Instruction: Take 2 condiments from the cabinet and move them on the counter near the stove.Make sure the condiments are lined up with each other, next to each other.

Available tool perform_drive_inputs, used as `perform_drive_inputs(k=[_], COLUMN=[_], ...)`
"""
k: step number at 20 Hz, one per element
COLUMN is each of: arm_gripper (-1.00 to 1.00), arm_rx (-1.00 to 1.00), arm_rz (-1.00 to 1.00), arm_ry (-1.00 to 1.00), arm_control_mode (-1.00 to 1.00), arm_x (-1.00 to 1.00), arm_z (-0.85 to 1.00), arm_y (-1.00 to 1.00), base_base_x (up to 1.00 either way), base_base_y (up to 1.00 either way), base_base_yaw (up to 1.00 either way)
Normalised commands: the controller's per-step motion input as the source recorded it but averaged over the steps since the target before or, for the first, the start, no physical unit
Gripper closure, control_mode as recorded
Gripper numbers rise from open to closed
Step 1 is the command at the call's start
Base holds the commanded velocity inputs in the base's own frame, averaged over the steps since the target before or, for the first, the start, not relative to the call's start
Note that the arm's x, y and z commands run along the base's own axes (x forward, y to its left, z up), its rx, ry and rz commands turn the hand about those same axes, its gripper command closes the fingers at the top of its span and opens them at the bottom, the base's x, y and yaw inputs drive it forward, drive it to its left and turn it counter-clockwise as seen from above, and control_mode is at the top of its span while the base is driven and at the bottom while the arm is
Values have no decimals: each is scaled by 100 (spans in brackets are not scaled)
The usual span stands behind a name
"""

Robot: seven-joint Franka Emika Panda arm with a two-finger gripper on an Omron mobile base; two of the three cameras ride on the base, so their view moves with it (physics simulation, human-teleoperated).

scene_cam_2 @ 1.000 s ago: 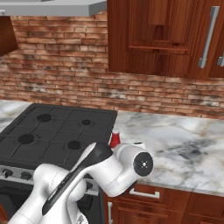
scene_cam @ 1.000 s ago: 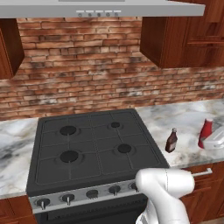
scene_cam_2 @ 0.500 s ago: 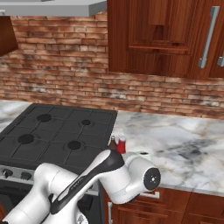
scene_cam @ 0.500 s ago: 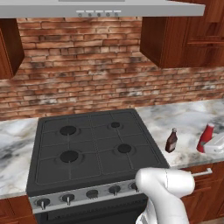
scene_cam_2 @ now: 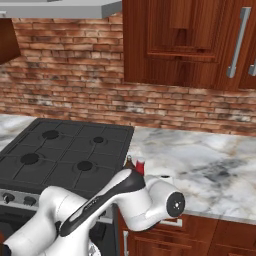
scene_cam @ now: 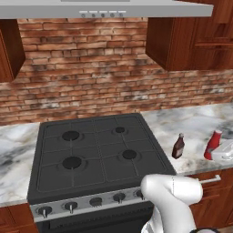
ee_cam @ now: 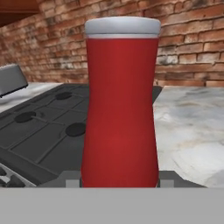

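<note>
My hand (scene_cam: 224, 154) is closed around the red bottle (ee_cam: 120, 105), low down near its bottom. It looks light, stiff and smooth, so it could slip; holding it at the narrow middle feels safest. It has moved a little closer to the maroon bottle (scene_cam: 178, 146) than a moment ago and stands upright now. The maroon bottle is on the surface (scene_cam: 195, 127), just beside the stove (scene_cam: 95, 154).

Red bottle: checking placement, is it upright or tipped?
Upright: the red bottle stands straight in the gripper, and the maroon bottle stands straight.
</note>
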Motion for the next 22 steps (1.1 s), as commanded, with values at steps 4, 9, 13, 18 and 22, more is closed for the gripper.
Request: perform_drive_inputs(k=[4,9,13,18,22], arm_gripper=[100,100,100,100,100], arm_rx=[0,0,0,0,1], arm_rz=[6,7,6,6,5], arm_ry=[0,0,0,0,0], arm_control_mode=[-100,-100,-100,-100,-100], arm_x=[14,16,14,9,12], arm_z=[-25,-24,-18,-19,-14], arm_y=[0,0,0,0,0], base_base_x=[0,0,0,0,0], base_base_y=[0,0,0,0,0], base_base_yaw=[0,0,0,0,0])
